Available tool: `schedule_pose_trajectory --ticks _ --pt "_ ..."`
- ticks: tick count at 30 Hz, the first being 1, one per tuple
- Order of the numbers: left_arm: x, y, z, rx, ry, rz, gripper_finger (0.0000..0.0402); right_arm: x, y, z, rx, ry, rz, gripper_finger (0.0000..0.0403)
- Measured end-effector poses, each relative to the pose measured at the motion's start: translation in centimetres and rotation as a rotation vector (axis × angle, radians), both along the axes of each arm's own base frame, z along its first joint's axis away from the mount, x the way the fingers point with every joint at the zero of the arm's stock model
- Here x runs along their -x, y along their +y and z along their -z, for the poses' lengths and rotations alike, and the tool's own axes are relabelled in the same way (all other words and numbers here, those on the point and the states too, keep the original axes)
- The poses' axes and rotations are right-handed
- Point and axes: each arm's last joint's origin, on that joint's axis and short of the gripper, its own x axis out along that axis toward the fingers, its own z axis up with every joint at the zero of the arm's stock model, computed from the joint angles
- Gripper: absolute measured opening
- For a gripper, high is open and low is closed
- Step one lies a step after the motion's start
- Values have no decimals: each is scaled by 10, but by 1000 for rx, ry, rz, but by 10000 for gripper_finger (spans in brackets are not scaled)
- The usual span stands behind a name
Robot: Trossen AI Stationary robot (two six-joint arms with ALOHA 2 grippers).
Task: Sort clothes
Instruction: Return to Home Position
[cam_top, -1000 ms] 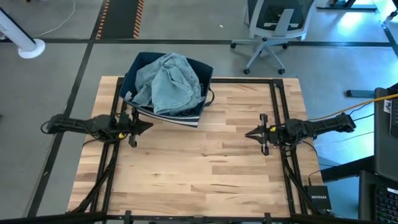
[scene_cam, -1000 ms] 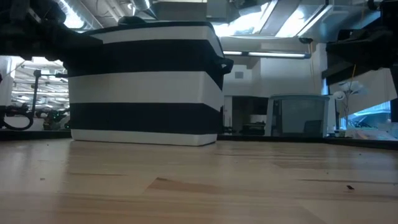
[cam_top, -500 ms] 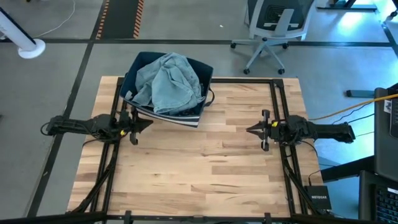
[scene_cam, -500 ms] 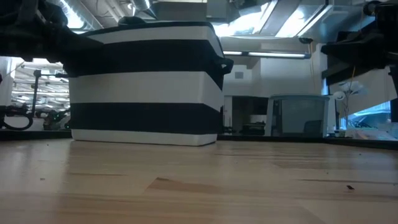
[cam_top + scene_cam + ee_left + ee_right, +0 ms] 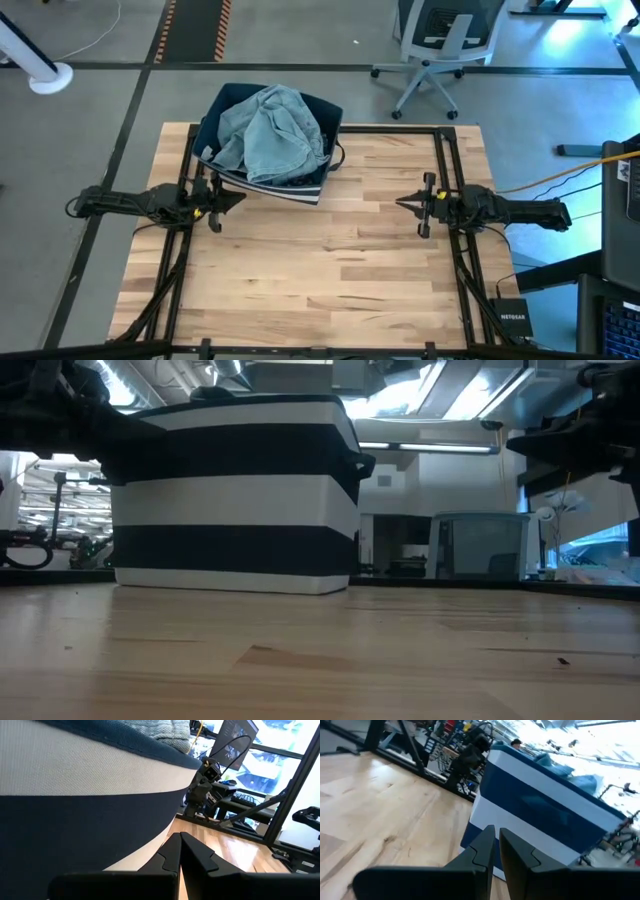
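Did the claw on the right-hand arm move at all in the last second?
Yes, slightly. The right gripper has drifted toward the table's far edge, the side where the bin stands.

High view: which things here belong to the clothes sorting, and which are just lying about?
Job in hand:
light-blue denim jeans, heaped in the navy-and-white striped bin
left hand and right hand, both shut and empty

Just lying about:
office chair
Netgear box
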Motion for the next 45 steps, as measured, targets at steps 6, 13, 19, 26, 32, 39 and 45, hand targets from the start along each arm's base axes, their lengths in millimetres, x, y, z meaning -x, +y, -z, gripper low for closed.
schedule_pose_trajectory --ticks 6,13,19,26,32,39,45 --pt "0 0 0 0 0 0 1 0 1 1 55 10 -33 44" --pt "0 0 0 0 1 0 1 0 1 1 53 10 -33 44" --pt "0 0 0 0 1 0 1 0 1 1 59 10 -33 44" --pt "0 0 0 0 1 0 1 0 1 1 59 10 -33 44" --pt "0 0 0 -1 2 0 1 0 1 1 59 10 -33 44" --pt "0 0 0 -1 2 0 1 0 1 1 59 11 -33 44" --pt "0 0 0 -1 2 0 1 0 1 1 60 11 -34 44"
